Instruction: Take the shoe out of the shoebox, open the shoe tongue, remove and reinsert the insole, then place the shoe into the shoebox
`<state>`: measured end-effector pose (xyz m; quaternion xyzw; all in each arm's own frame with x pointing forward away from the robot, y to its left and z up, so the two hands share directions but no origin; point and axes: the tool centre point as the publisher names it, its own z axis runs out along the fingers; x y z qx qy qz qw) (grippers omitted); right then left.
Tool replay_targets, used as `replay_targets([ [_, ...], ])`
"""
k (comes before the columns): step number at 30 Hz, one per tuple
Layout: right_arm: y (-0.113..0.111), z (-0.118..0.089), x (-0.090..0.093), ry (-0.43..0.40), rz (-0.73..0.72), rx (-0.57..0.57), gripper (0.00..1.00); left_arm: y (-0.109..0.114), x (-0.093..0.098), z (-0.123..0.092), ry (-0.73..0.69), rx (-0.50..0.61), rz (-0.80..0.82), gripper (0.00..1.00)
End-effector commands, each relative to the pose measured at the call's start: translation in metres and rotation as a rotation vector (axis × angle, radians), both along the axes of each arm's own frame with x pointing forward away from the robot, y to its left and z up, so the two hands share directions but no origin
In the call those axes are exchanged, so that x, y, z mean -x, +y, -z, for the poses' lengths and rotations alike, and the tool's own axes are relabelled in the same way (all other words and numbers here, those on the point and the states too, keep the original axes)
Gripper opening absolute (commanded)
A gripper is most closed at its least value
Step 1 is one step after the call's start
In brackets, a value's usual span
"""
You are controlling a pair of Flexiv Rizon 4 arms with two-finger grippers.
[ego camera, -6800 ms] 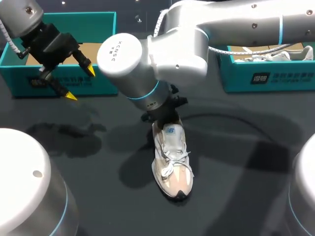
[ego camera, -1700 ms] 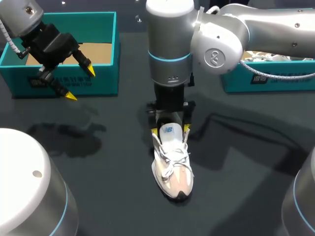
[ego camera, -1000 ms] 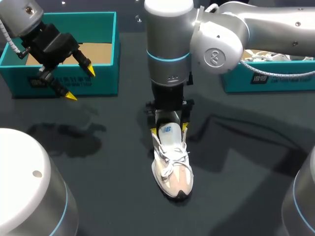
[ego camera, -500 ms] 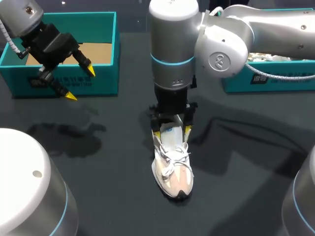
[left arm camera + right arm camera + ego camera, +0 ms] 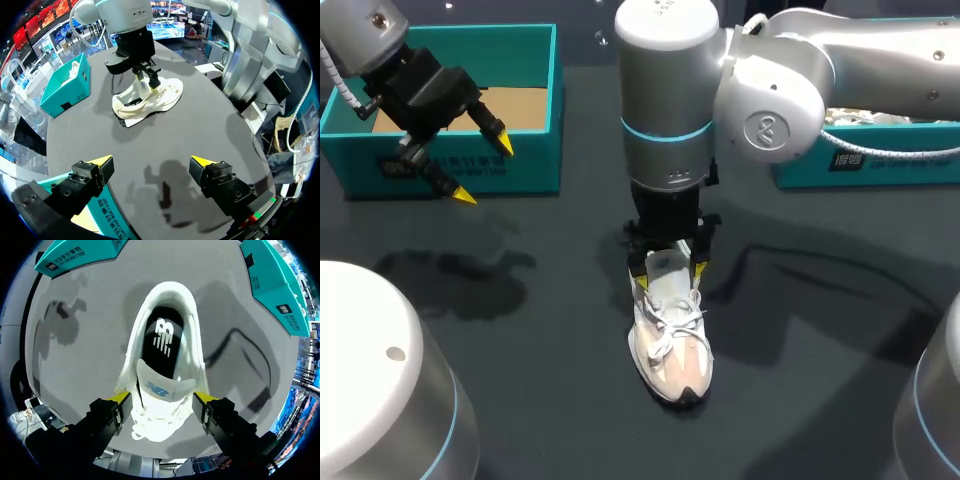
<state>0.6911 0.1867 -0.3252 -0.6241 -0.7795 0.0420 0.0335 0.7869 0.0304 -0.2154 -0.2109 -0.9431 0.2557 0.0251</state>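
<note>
While right jaws stand spread, shoe (image 5: 162, 385) lies between them at tongue; left jaws spread.

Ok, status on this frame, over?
Left gripper open, empty, hovering by the left shoebox. Right gripper open, straddling the shoe at its tongue end. Shoe upright on the table, laced. Nothing in the way.

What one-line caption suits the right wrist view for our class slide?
Looking down into a white shoe on the dark table: tongue in front, dark insole showing inside.
</note>
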Motion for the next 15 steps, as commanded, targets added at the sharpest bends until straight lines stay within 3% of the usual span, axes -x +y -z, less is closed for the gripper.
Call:
replay_targets([
  [1,-0.007,-0.003,0.011,-0.007,0.018,-0.005,0.6,0.0,0.001,0.0,-0.001,-0.002,0.0,1.0],
  [4,-0.012,-0.008,0.021,-0.011,0.04,-0.001,0.51,0.0,0.001,0.0,-0.001,-0.002,0.0,1.0],
  [15,-0.02,-0.031,0.049,-0.028,0.088,0.027,0.4,0.0,0.001,0.0,-0.001,-0.002,0.0,1.0],
])
